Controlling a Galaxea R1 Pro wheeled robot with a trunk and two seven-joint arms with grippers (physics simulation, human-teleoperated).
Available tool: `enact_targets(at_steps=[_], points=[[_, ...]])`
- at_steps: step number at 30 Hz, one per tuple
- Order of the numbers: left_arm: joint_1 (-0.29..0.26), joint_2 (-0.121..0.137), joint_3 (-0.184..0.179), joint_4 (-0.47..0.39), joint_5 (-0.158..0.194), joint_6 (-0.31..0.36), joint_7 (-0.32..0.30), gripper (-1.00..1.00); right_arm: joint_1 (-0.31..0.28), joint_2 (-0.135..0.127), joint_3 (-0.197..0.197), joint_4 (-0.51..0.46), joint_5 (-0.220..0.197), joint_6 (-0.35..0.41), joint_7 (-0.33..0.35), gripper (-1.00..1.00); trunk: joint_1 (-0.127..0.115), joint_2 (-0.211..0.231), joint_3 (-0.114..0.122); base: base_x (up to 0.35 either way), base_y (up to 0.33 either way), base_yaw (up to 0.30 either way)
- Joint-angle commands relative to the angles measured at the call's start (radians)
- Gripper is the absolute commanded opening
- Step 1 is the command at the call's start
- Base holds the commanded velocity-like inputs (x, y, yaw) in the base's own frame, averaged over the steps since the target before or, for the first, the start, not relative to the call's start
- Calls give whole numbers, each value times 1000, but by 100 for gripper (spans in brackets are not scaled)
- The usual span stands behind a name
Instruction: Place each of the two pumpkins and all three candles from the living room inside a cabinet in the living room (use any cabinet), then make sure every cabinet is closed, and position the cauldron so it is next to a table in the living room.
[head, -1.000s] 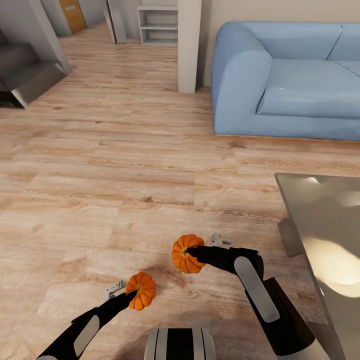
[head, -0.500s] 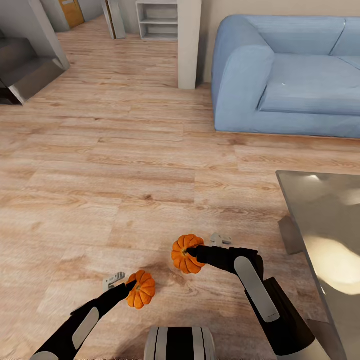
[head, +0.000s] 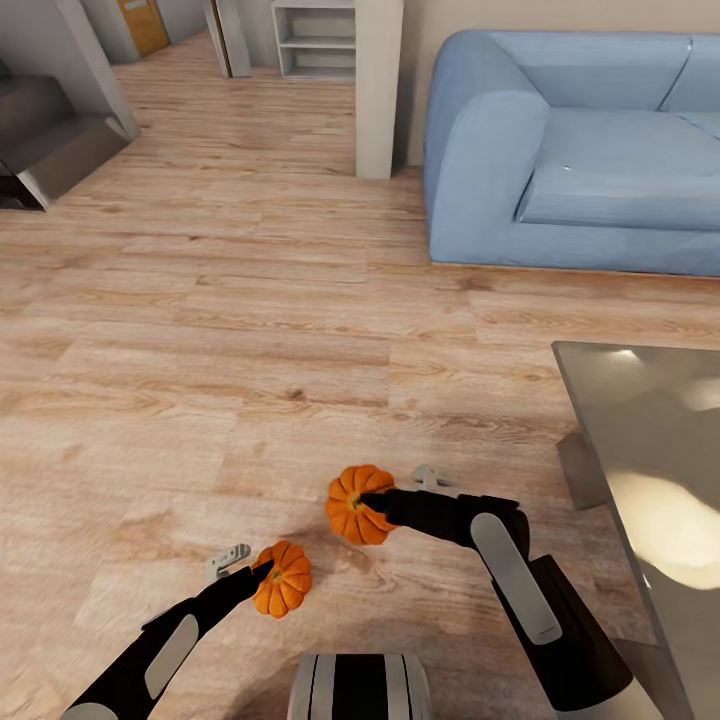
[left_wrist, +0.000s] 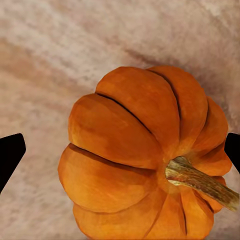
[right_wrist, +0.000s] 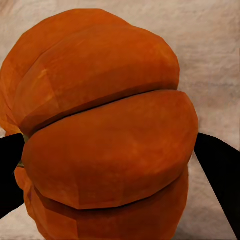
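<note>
Now we see the wide light wooden plank floor (head: 250, 330), the big soft blue sofa (head: 580, 160) far ahead, and the shiny grey bench (head: 650, 470) on our right. Our right tool (head: 372, 503) is closed on one small round orange ribbed pumpkin (head: 352, 505), held up over the floor. Our left tool (head: 262, 578) is open around the other orange pumpkin (head: 284, 580). We think they are light, hard and smooth, so they might slip. Squeezing across the fat middle feels safest.

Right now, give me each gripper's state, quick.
Left gripper: open around the left pumpkin.
Right gripper: shut on the right pumpkin.
</note>
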Motion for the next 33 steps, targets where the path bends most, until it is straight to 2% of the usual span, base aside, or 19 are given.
enact_targets(at_steps=[1,6,8,10,13,18,23,30,33], points=[[0,1,-4,-1,10,4,0,100,-1,-1,1,-1,-6,3,20,-100,0,0,-1,0,0,0],[0,1,-4,-1,10,4,0,100,-1,-3,-3,-1,-15,29,172,-100,0,0,-1,0,0,0],[0,1,-4,-1,9,4,0,100,-1,-3,-9,-1,-50,44,259,-100,0,0,-1,0,0,0],[0,1,-4,-1,10,4,0,100,-1,-3,-36,-1,-97,49,377,-100,0,0,-1,0,0,0],[0,0,-4,-1,10,4,0,100,2,-10,-69,0,-118,53,452,-100,0,0,-1,0,0,0],[0,1,-4,-1,10,4,-1,100,5,-24,-82,0,-126,54,479,-100,2,-1,-20,0,0,0],[0,1,-4,-1,10,4,-1,100,5,-25,-83,0,-127,55,482,-100,3,-2,-24,0,0,0],[0,1,-4,-1,11,4,-3,100,5,-26,-83,0,-127,55,482,-100,6,-3,-51,0,0,0],[0,1,-4,-1,11,4,-3,100,5,-26,-83,0,-127,55,482,-100,6,-3,-51,0,0,0]])
